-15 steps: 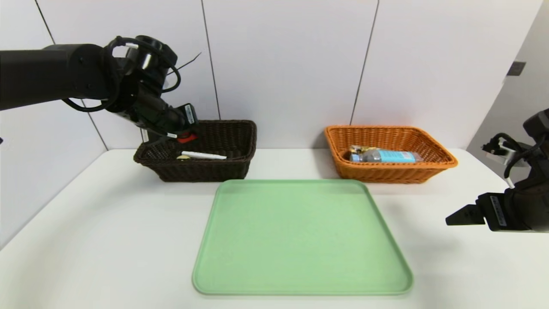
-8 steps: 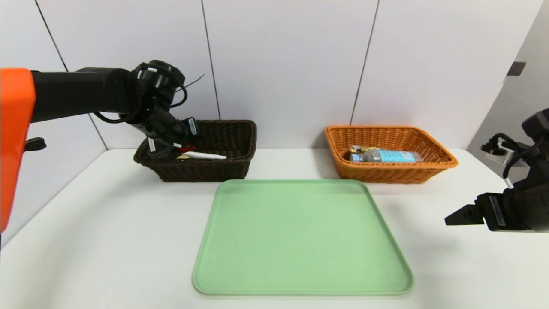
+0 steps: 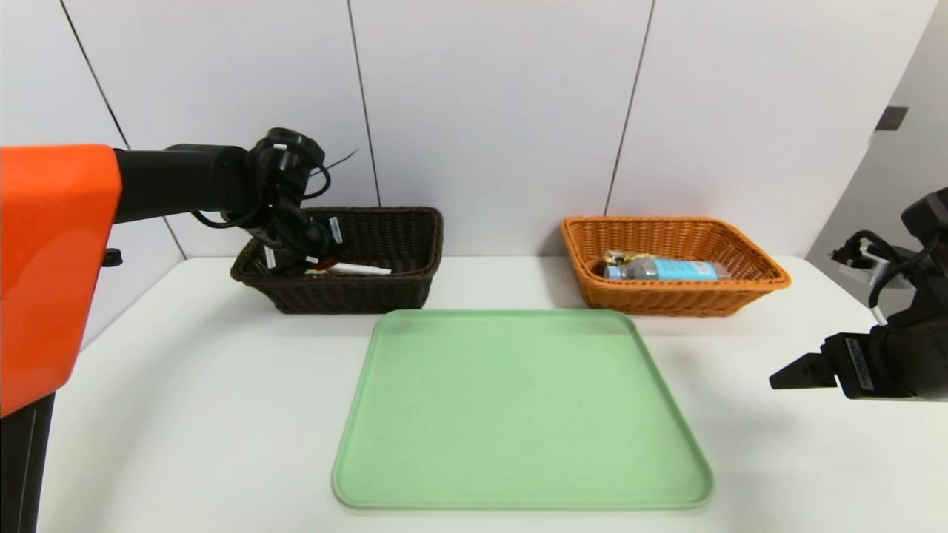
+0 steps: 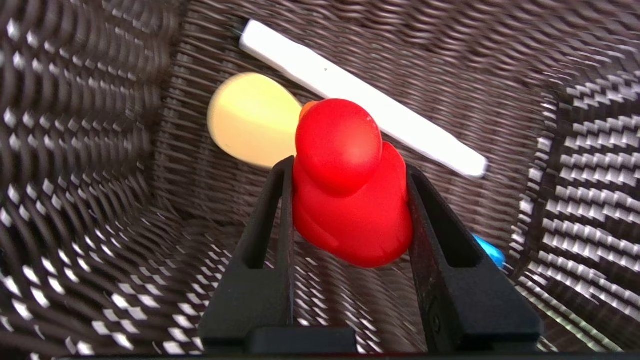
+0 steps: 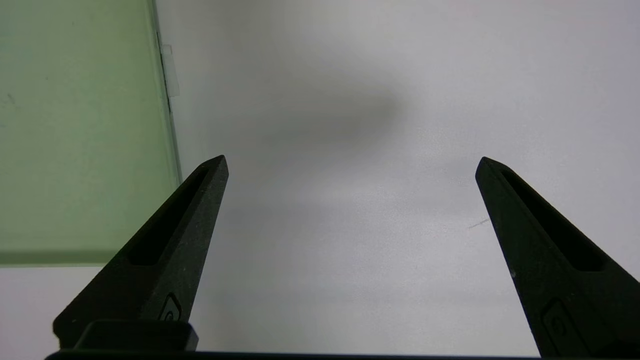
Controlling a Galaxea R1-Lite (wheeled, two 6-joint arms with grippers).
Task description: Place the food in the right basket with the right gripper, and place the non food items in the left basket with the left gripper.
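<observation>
My left gripper is down inside the dark brown left basket, shut on a red rubber duck that hangs just above the woven floor. Beneath it lie a white pen-like stick, a pale yellow round piece and a small blue thing. In the head view the left gripper sits over the basket's left part. The orange right basket holds a blue-labelled bottle and a gold-wrapped item. My right gripper stands open over bare table at the right.
A large green tray with nothing on it lies in the middle of the white table. Both baskets stand against the back wall. The tray's right edge shows beside the right gripper.
The left arm has reached farther out and lowered the red duck from above the brown basket's rim down into it. The right arm has not moved.
</observation>
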